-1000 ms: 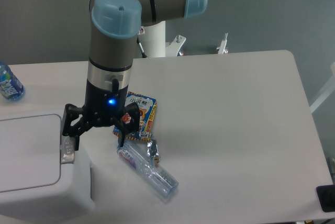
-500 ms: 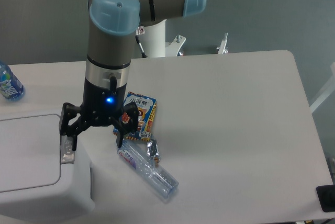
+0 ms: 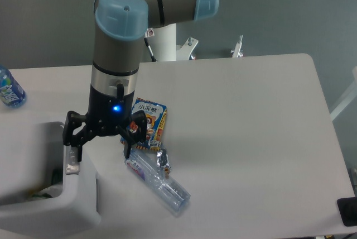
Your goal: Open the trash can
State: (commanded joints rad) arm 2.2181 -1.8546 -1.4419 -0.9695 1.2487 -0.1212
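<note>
— Where do we find the trash can (image 3: 78, 202)?

— At the table's (image 3: 245, 116) front left corner, top uncovered, scraps visible inside.

— And the gripper (image 3: 99, 145)?

— We record its fingers spread wide, gripping nothing (one tip sits at the grey push-button (image 3: 72, 161) on the rim). Beside it lie a snack packet (image 3: 153, 122) and a clear plastic bottle (image 3: 159, 183).

White trash can (image 3: 78, 208), grey button (image 3: 72, 161). Black gripper (image 3: 99, 146), blue light. Grey arm, light-blue caps. Multicoloured snack packet (image 3: 152, 120). Clear bottle (image 3: 159, 185). White table (image 3: 245, 138).
</note>
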